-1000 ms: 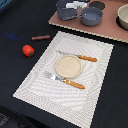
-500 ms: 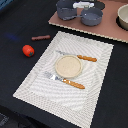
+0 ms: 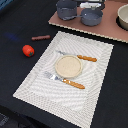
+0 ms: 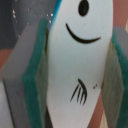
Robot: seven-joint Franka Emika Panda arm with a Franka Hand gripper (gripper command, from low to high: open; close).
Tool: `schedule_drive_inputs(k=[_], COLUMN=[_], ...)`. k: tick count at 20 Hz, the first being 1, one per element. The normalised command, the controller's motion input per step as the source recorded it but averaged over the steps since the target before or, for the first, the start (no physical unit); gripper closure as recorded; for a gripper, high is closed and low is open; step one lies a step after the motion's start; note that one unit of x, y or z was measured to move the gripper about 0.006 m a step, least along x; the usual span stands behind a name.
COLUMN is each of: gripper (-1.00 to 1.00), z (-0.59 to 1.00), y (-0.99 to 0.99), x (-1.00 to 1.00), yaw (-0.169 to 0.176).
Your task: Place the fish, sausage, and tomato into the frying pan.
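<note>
My gripper [image 3: 93,5] hangs at the back of the scene, just above the blue-grey frying pan [image 3: 92,18]. In the wrist view it [image 4: 75,70] is shut on the fish [image 4: 75,45], a flat white piece with a drawn eye and smile, held between the teal finger pads [image 4: 38,70]. The fish itself is too small to make out in the exterior view. The tomato [image 3: 28,50] lies on the dark table at the exterior view's left. The reddish-brown sausage [image 3: 41,37] lies just behind it.
A taller grey pot [image 3: 66,9] stands beside the pan on a brown board [image 3: 107,29]. A beige bowl [image 3: 123,16] is at the board's right end. A striped placemat [image 3: 35,85] holds a tan plate [image 3: 67,66], an orange-handled knife [image 3: 86,58] and fork [image 3: 72,83].
My gripper has moved toward the exterior view's right, from over the pot to over the frying pan, still holding the fish. Nothing else has moved.
</note>
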Motion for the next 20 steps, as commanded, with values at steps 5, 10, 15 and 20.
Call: schedule_drive_inputs(k=[5, 10, 15, 20], gripper=[1.0, -1.0, -1.0, -1.0], z=[-0.15, -0.11, 0.25, 0.99], y=[0.51, 0.37, 0.18, -0.04], x=[0.33, 0.06, -0.02, -0.3], yaw=[-0.009, 0.0, 0.0, -0.033])
